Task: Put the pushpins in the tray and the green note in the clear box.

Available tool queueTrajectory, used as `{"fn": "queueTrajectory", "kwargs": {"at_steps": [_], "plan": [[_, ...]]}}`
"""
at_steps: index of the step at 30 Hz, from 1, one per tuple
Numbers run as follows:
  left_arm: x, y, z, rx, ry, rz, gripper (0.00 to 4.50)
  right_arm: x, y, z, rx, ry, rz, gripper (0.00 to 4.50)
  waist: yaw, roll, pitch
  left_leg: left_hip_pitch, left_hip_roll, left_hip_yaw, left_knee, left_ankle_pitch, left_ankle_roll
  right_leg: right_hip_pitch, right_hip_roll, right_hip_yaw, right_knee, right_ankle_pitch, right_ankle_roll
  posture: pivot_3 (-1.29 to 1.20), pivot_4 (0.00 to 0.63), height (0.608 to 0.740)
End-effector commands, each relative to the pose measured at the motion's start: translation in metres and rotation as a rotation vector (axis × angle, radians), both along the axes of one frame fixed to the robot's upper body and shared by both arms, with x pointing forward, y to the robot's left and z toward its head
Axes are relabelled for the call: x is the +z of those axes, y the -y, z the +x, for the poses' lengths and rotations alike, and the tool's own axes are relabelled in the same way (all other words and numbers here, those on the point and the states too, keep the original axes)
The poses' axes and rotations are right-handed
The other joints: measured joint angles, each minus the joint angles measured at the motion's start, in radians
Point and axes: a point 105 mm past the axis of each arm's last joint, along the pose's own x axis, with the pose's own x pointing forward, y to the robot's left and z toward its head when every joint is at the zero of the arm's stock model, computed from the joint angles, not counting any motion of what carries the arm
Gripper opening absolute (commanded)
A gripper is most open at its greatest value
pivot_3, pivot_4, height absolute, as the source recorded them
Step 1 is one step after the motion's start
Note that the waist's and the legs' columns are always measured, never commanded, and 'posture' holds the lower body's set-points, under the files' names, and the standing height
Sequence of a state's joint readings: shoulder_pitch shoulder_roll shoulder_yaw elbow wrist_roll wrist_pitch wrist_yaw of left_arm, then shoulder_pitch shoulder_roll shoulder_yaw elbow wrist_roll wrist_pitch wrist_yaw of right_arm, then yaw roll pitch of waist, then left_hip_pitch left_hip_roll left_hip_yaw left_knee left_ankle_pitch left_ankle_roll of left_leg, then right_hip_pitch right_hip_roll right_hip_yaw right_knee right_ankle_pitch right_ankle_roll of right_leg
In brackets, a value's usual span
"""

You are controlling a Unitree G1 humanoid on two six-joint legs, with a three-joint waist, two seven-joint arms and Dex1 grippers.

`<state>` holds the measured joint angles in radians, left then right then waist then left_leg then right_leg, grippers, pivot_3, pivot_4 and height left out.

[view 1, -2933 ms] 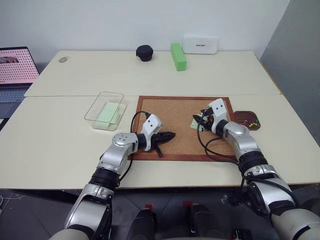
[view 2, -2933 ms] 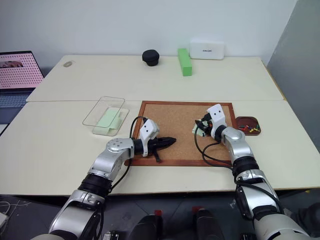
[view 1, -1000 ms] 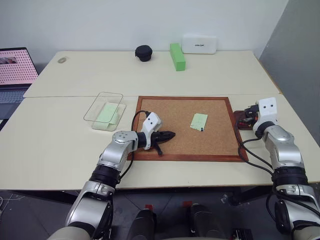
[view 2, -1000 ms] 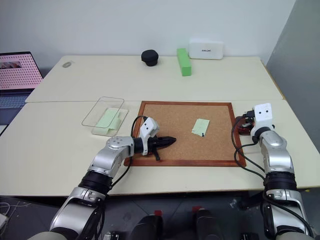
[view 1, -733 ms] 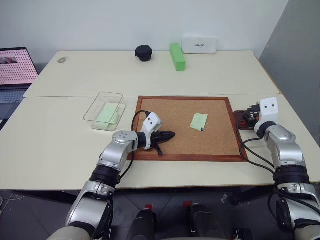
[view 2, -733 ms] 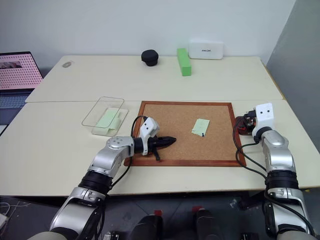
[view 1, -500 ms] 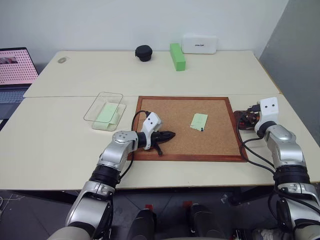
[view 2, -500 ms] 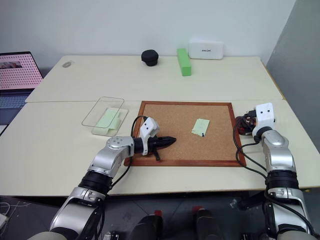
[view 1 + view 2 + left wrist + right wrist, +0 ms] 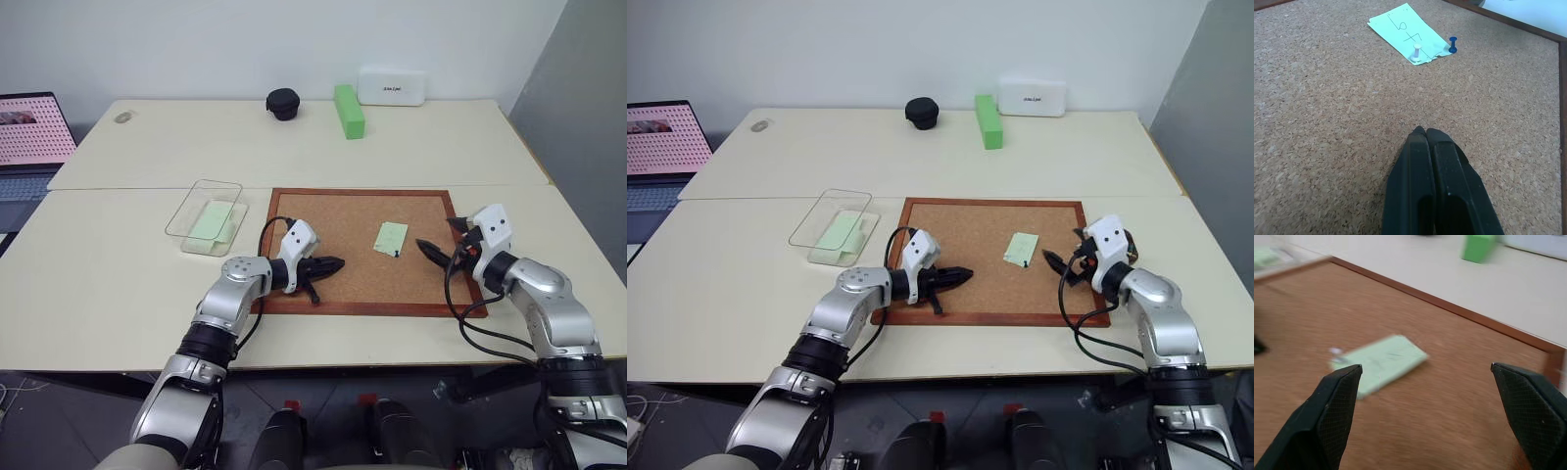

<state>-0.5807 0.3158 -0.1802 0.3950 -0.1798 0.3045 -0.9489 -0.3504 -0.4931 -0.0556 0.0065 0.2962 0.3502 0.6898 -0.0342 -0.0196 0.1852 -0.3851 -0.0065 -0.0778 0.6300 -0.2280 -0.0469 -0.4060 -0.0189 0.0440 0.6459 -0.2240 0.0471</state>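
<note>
Green note (image 9: pixel 390 237) on corkboard (image 9: pixel 343 220), just left of spread right hand (image 9: pixel 438 253).

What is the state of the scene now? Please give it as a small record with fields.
green note: lying on the corkboard, green note held by a white pushpin and a blue pushpin
clear box: clear box left of the corkboard, a green slip already inside
left claw: left claw shut, empty, over the corkboard
right claw: right claw open, empty, pointing toward the note
</note>
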Motion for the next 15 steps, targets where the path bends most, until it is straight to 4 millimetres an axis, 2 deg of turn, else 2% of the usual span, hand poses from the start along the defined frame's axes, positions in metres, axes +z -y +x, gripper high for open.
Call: {"fn": "queueTrajectory", "kwargs": {"at_steps": [1,4,9,15], "plan": [[-0.008,0.001,-0.003,-0.004,-0.023,0.017,0.0,0.006,-0.023,-0.009,0.101,0.016,0.036,4.48,0.001,0.0,0.0,0.0,0.0,0.0,0.0,0.0,0.0,0.0,0.0,0.0,0.0,0.0,0.0,0.0,0.15,0.74],[-0.007,0.001,-0.003,-0.007,-0.021,0.02,0.0,-0.007,-0.035,-0.006,0.121,0.003,0.02,4.48,0.001,0.0,0.0,0.0,0.0,0.0,-0.001,0.0,0.0,0.0,0.0,-0.001,0.0,0.0,0.0,0.0,0.15,0.74],[-0.005,0.0,-0.002,-0.007,-0.018,0.023,0.0,-0.018,-0.046,0.0,0.149,-0.001,-0.001,4.48,0.001,0.0,0.0,0.0,0.0,0.0,0.0,0.0,0.0,0.0,0.0,0.0,0.0,0.0,0.0,0.0,0.15,0.74],[-0.005,-0.002,-0.002,-0.004,-0.017,0.026,0.0,-0.03,-0.048,0.007,0.145,-0.024,-0.008,4.48,0.001,0.0,0.0,0.0,0.0,0.0,-0.001,0.0,0.0,0.0,0.0,-0.001,0.0,0.0,0.0,0.0,0.15,0.74]]}}
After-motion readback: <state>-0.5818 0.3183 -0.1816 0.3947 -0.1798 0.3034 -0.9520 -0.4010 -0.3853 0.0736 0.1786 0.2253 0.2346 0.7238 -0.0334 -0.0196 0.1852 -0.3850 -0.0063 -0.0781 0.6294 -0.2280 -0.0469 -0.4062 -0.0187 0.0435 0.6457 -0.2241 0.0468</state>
